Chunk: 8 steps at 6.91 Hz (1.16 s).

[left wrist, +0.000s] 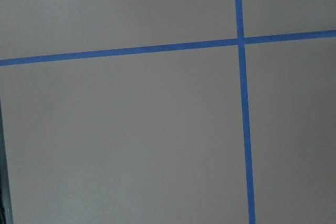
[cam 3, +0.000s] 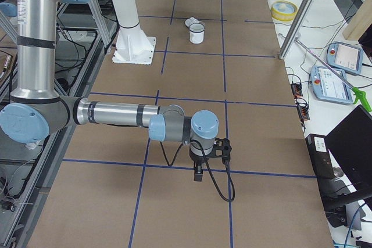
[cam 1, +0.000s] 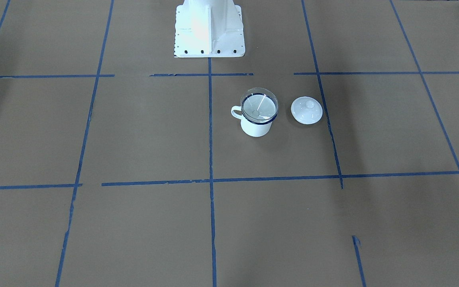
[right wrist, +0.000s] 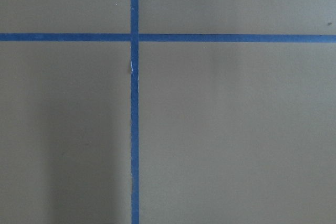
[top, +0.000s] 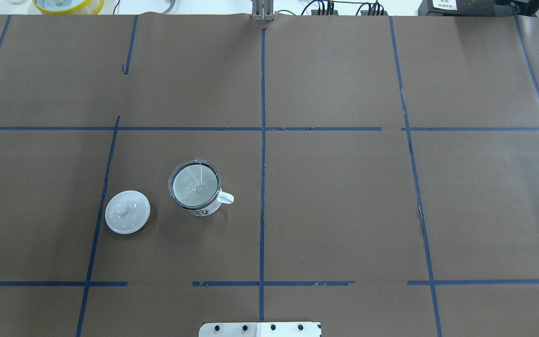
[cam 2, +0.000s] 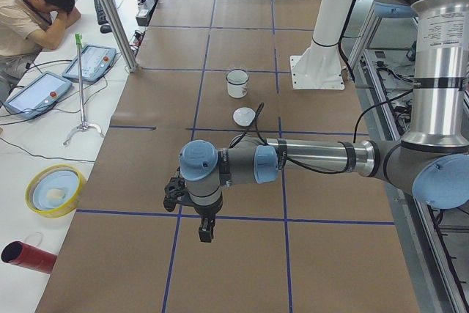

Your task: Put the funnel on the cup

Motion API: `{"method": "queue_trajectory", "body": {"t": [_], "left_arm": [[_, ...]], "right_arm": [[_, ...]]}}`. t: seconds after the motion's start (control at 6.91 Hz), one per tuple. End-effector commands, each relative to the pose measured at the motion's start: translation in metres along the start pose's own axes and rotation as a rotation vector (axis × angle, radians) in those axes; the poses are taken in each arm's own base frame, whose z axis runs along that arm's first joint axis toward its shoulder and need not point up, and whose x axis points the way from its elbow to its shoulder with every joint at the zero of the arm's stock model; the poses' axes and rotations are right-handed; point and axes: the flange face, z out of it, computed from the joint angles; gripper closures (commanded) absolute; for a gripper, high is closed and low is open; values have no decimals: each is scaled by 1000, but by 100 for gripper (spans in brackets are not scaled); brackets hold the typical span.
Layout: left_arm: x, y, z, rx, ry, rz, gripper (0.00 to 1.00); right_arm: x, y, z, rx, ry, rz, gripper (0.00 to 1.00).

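Observation:
The white enamel cup [cam 1: 256, 127] with a dark blue rim stands upright left of the table's centre line in the overhead view [top: 205, 208]. The clear funnel [cam 1: 259, 105] sits in its mouth, rim level, also in the overhead view [top: 194, 183]. My left gripper [cam 2: 204, 229] hangs over the table end nearer the cup. It shows only in the exterior left view, so I cannot tell whether it is open or shut. My right gripper [cam 3: 197, 172] hangs over the opposite end. It shows in the exterior right view, but I cannot tell its state either. Both wrist views show only brown paper and blue tape.
A round white knobbed lid [top: 127, 211] lies flat beside the cup, apart from it. The white robot base [cam 1: 208, 30] stands at the table's robot-side edge. A person [cam 2: 29, 5], teach pendants and a yellow bowl [cam 2: 54, 190] are on the side bench.

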Motion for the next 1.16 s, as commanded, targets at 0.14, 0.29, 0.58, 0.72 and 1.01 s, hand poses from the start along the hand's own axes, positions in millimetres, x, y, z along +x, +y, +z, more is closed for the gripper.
{"method": "queue_trajectory", "body": {"t": [0.14, 0.29, 0.58, 0.72, 1.01], "left_arm": [[3, -2, -2, 12, 2, 15, 0], [3, -2, 0, 6, 5, 11, 0], [3, -2, 2, 2, 5, 6, 0], [4, -2, 2, 1, 5, -22, 0], [11, -5, -2, 20, 51, -8, 0]], "right_arm": [[0, 0, 0, 0, 0, 0, 0], [0, 0, 0, 0, 0, 0, 0], [0, 0, 1, -1, 0, 1, 0], [0, 0, 0, 0, 0, 0, 0], [0, 0, 0, 0, 0, 0, 0]]}}
